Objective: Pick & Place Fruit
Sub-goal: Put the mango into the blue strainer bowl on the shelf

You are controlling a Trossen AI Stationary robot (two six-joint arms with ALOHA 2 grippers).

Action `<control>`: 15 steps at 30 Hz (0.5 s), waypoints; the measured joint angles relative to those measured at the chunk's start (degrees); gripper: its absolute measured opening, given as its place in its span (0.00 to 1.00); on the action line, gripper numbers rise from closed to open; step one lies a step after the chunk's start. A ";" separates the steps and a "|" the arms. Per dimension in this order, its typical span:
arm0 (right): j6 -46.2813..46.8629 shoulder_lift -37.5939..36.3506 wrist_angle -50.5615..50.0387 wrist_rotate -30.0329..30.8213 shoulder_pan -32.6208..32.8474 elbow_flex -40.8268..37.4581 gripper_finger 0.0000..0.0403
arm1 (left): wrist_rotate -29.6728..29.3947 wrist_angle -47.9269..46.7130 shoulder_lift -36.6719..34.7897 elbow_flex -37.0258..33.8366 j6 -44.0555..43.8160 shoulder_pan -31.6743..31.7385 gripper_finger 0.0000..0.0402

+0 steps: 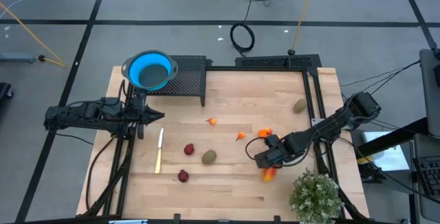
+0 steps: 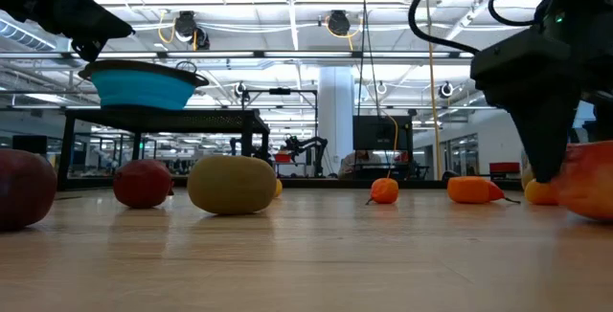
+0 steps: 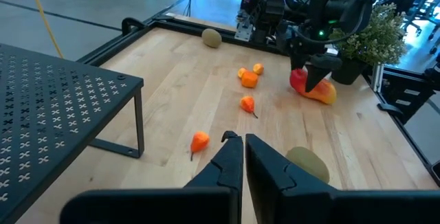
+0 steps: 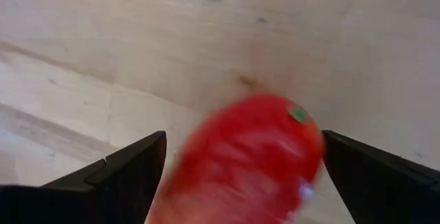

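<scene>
Red-orange fruit point(image 4: 247, 159) is straddled w/ fingers wide apart by right gripper point(image 1: 265, 161); left gripper point(image 1: 157, 117) is held closed, empty, nr bowl point(image 1: 148, 70).

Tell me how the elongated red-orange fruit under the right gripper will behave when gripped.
The elongated red-orange fruit looks smooth and rounded, so it may slip or roll sideways between the open right gripper. It lies flat on the wooden table, so tipping seems unlikely. It probably holds its shape.

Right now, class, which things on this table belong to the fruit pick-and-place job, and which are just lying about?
Job:
red-orange fruit
dark red fruits
olive-green fruits
small orange fruits
right gripper

Lying about:
knife
blue bowl
black rack
potted plant
</scene>
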 joint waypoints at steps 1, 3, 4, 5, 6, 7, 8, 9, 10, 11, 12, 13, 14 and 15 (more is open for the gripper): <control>-0.01 0.01 -0.06 -0.43 0.01 0.00 0.93 | 0.00 0.01 0.00 0.00 0.00 0.01 0.04; -0.06 0.01 -0.03 -0.32 0.17 0.00 0.93 | 0.00 0.00 0.00 0.00 -0.01 0.00 0.03; -0.06 0.01 -0.09 -0.36 0.20 0.00 0.93 | 0.00 0.02 0.00 0.00 -0.02 0.01 0.02; -0.08 0.01 -0.20 -0.40 0.21 0.00 0.93 | 0.00 0.00 0.00 0.00 -0.02 0.00 0.01; -0.08 0.01 -0.21 -0.41 0.36 0.00 0.93 | 0.00 0.02 0.00 0.00 -0.02 0.00 0.01; -0.06 0.01 -0.20 -0.41 0.42 0.00 0.93 | 0.00 0.00 0.00 0.00 -0.02 0.00 0.00; -0.03 0.01 -0.22 -0.41 0.50 0.00 0.93 | 0.00 0.00 0.00 0.00 -0.02 0.01 0.01; -0.03 0.01 -0.22 -0.39 0.69 0.00 0.93 | 0.00 0.00 0.00 0.00 -0.02 0.02 0.01; -0.03 0.01 -0.22 -0.44 0.80 0.00 0.93 | 0.00 0.00 0.00 0.00 -0.02 0.02 0.02; -0.03 0.01 -0.22 -0.49 0.94 0.00 0.93 | 0.00 0.00 0.00 0.00 -0.03 0.01 0.03; -0.03 0.01 -0.18 -0.72 1.12 0.00 0.93 | 0.02 0.00 0.00 0.00 -0.04 0.01 0.03; -0.03 0.01 -0.20 -1.52 1.18 0.00 0.93 | 0.02 0.02 0.00 0.00 -0.04 0.00 0.04; -0.01 0.01 -0.25 -2.00 1.20 0.00 0.93 | 0.02 0.00 0.00 0.00 -0.04 0.01 0.04; -0.03 0.01 -0.18 -2.21 1.31 0.00 0.93 | 0.02 0.01 0.00 0.00 -0.04 0.00 0.04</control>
